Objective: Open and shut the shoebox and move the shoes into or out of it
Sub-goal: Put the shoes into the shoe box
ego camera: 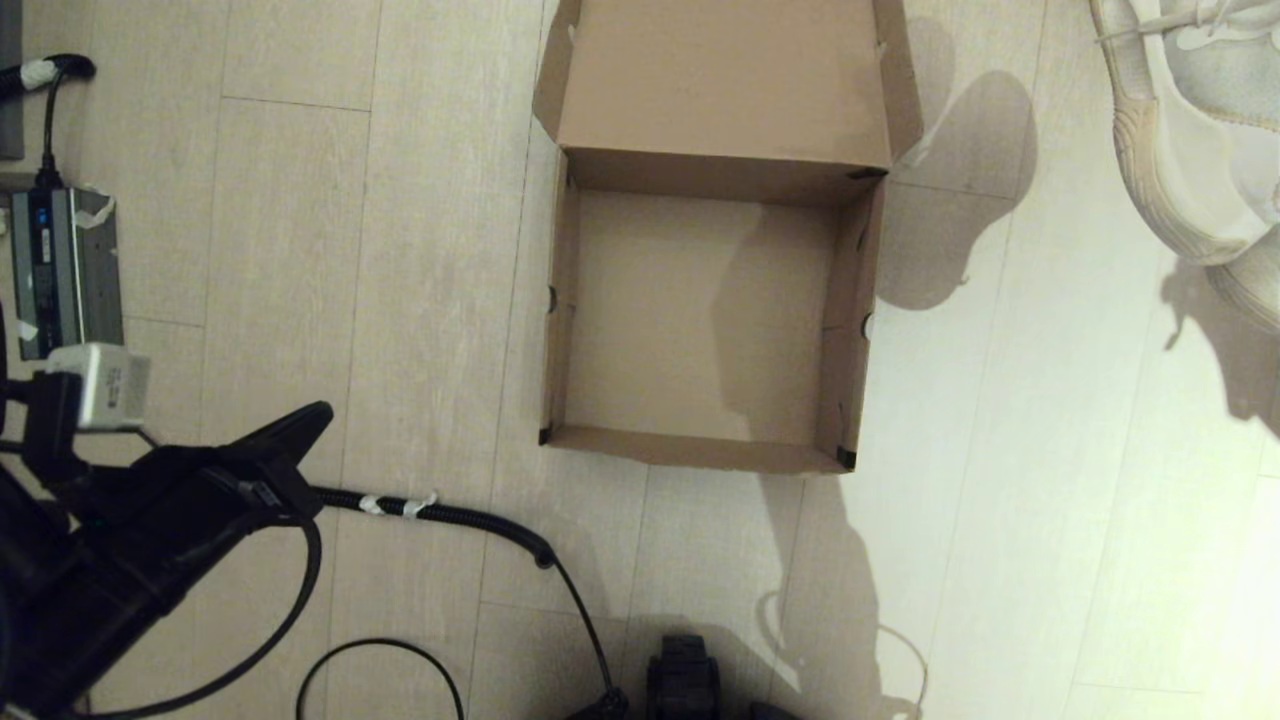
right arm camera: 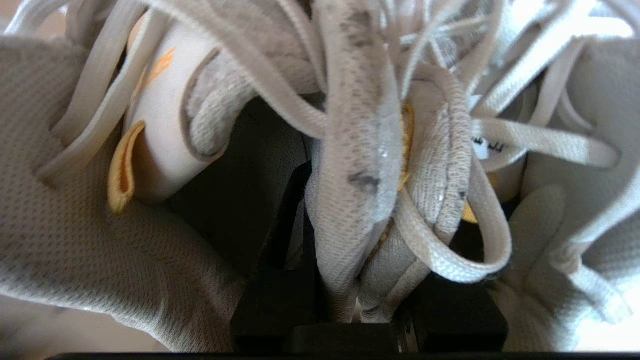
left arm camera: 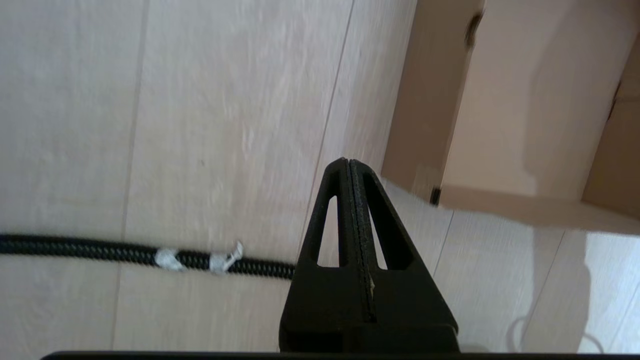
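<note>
Shoes point(right arm camera: 360, 165) gripped by my right end effector point(right arm camera: 350, 300) (adjoining collar sides); I'd lift clear of the wall into the open shoebox point(ego camera: 700, 310). Left end effector point(left arm camera: 356, 210) clenched, idle.

Floor point(ego camera: 380, 250) — pale wood-look planks, seams running away from the camera. Strong light at the right side, washing the boards near white; soft grey shadows across them. Black braided cable point(ego camera: 440, 512) lies on the planks, white tape wraps. Grey power brick point(ego camera: 60, 265) at far left.
</note>
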Robot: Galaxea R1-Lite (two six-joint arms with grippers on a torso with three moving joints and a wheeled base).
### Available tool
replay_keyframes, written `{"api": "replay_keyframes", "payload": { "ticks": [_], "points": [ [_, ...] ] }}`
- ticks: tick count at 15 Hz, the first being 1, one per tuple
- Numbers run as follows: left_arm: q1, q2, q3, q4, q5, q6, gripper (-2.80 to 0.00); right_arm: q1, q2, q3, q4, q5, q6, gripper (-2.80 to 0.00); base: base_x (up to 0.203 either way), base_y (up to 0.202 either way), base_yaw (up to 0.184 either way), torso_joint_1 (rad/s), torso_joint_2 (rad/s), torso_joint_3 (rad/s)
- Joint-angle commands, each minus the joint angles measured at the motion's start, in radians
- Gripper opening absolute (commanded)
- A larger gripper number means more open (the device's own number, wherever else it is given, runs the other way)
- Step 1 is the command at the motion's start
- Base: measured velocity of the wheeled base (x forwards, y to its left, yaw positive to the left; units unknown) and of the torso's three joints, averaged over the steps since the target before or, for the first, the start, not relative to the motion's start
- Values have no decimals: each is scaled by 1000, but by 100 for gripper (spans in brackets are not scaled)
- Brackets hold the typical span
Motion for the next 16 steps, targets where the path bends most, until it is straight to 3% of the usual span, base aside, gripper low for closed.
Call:
{"api": "replay_keyframes", "payload": {
  "ticks": [1, 6, 10, 13, 16],
  "points": [
    [-17, 65, -10, -8, 4, -2, -280, 77, -108, 23, 36, 11, 30, -280, 0, 0, 0, 0, 0, 0],
    [-50, 140, -62, -9, 7, 0, -280, 391, -171, 174, 50, -22, 93, -280, 0, 0, 0, 0, 0, 0],
    [-50, 169, -139, -5, 7, 2, -280, 621, -140, 281, -62, -101, 36, -280, 0, 0, 0, 0, 0, 0],
    [-48, 175, -155, 1, 7, 3, -280, 779, -44, 350, -185, -262, -17, -280, 0, 0, 0, 0, 0, 0],
    [-45, 192, -160, 1, 7, 3, -280, 864, 26, 409, -293, -357, -67, -280, 0, 0, 0, 0, 0, 0]
  ]
}}
